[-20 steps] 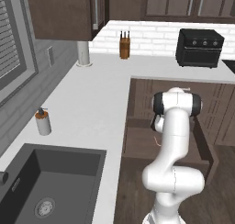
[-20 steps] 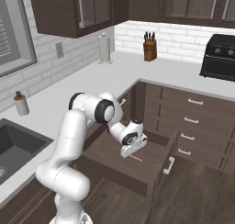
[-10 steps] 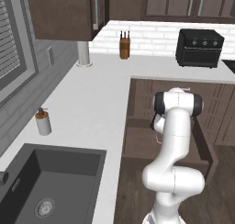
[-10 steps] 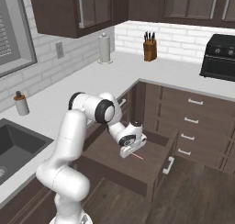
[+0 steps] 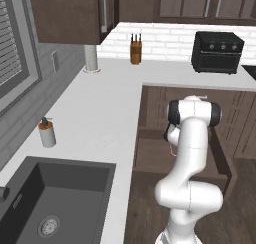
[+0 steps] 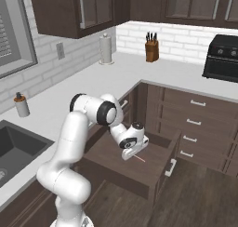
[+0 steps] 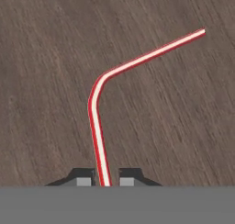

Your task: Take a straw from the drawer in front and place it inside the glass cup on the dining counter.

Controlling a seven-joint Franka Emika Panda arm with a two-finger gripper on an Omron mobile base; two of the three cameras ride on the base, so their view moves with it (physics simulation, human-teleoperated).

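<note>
Straw (image 7: 120, 69) lies over the dark brown wood floor of the drawer (image 6: 139, 172), red with a pale stripe down its length, and it bends sharply partway along. In the hand view one leg runs up from between the two fingertips (image 7: 83, 179), then the other leg angles off toward the upper right. The tool (image 7: 105, 181) has its fingers open on both sides of the straw near its lower end. From the right base view the straw (image 6: 140, 159) shows as a thin pink line just below the tool (image 6: 131, 152), which reaches down into the pulled-out drawer; whether the straw rests on the drawer floor or is a little above it is hard to tell at this size.

The drawer stands open from the cabinet run under the white countertop (image 6: 153, 75), with a pale handle on its front panel. To its right are more dark drawer fronts with light handles. On the countertop sit a knife block (image 6: 151, 50), a paper towel roll (image 6: 106, 49), a black toaster oven (image 5: 218, 52) and a small soap dispenser (image 5: 47, 133) beside the grey sink (image 5: 55, 203).
</note>
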